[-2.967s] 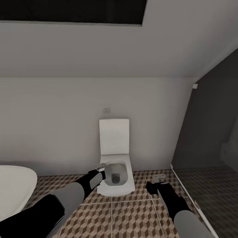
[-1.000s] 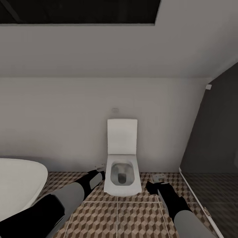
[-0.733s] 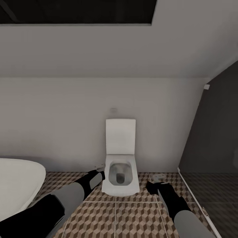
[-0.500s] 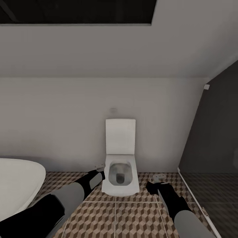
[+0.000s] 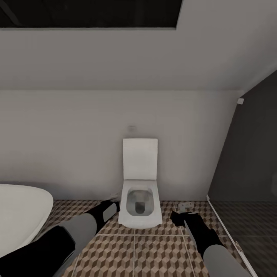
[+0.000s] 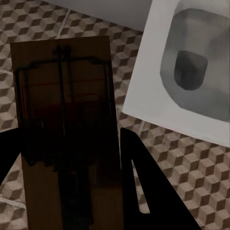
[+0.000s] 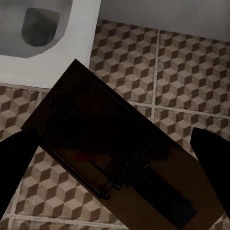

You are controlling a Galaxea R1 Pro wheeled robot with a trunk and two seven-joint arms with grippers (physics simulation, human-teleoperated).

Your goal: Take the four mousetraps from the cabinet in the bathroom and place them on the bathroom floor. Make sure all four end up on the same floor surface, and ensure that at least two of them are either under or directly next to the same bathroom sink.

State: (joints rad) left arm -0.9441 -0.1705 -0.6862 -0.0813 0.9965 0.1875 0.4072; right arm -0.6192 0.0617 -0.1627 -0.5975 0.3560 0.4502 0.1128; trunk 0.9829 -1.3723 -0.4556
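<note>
a: where are the mousetraps?

b: one mousetrap [image 6: 67,129], a tan board with dark wire spring, lies flat between the dark fingers [image 6: 143,191] of the left gripper [image 6: 67,191], held above the bathroom floor [image 6: 191,163]. a second mousetrap [image 7: 120,163] sits slantwise between the fingers [image 7: 211,158] of the right gripper [image 7: 115,172], its wire and a faint red spot facing the camera.

a: state of the jaws?

b: left jaws are closed on the first mousetrap, one finger at each long edge. right jaws grip the second mousetrap, with fingers at both sides of the board.

a: and in the head view?

b: the left gripper [image 5: 112,201] hangs low over the cube-patterned bathroom floor [image 5: 154,254], just beside the left rim of the toilet [image 5: 139,207]. the right gripper [image 5: 185,207] is to the toilet's right, near the dark glass shower partition [image 5: 246,161]. the boards themselves are too small there to make out clearly.

a: what surrounds them?

b: the white toilet stands against the pale wall [image 5: 69,146], lid raised, with a small flush plate [image 5: 132,127] above it. the curved rim of a white sink [image 5: 19,215] is at the far left. a dark opening [image 5: 88,13] lies in the ceiling. both wrist views show the toilet bowl [image 6: 191,72] [image 7: 43,28] beyond the held boards.
</note>
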